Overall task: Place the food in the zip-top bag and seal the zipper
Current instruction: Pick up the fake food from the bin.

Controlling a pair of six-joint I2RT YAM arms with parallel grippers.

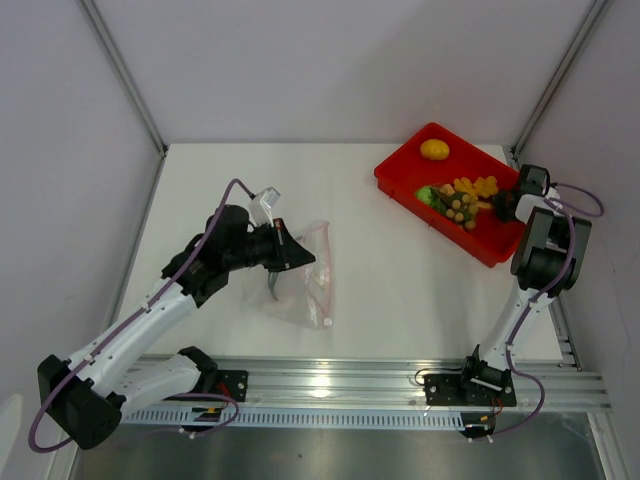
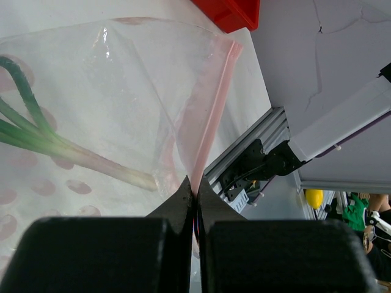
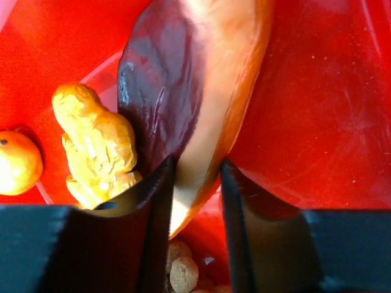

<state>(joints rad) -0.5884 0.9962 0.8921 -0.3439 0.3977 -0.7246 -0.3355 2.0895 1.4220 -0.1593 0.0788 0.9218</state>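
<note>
Counted: one zip-top bag (image 1: 305,275), centre left; one red tray (image 1: 398,186), upper right; one yellow fruit (image 1: 434,149); one grape bunch (image 1: 460,208); one purple-red piece (image 3: 159,91).

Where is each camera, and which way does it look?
Top: above, behind the arms, looking down at table, bag, tray; both arms show.
Left wrist: on the left arm, looking past the left hand, shut on the bag.
Right wrist: on the right arm, looking down into the tray; the right hand grips a purple piece.
Top and left wrist share the bag.
</note>
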